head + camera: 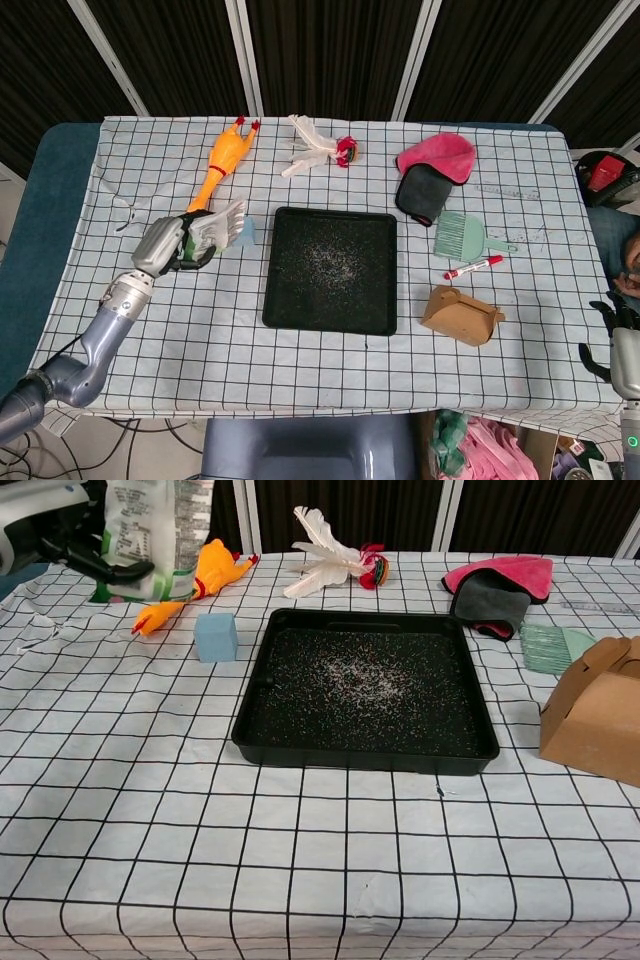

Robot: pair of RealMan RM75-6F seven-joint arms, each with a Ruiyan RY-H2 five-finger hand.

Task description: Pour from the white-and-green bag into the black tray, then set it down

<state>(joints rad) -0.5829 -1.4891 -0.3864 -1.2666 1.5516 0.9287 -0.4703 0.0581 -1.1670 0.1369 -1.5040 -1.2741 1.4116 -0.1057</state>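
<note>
The left hand (165, 243) grips the bag (145, 535) around its middle, upright. It looks soft, light and crinkly, so hold mid-body. The right hand (622, 345) is barely visible, but it is open and empty.

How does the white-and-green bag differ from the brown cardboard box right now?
The white-and-green bag is upright in the left hand, left of the black tray; the brown cardboard box sits free on the cloth to the tray's right. The bag is crinkled, printed film; the box is plain and stiff. Both lie outside the tray.

black tray (330, 270), white-and-green bag (145, 535), perhaps speckled
</note>
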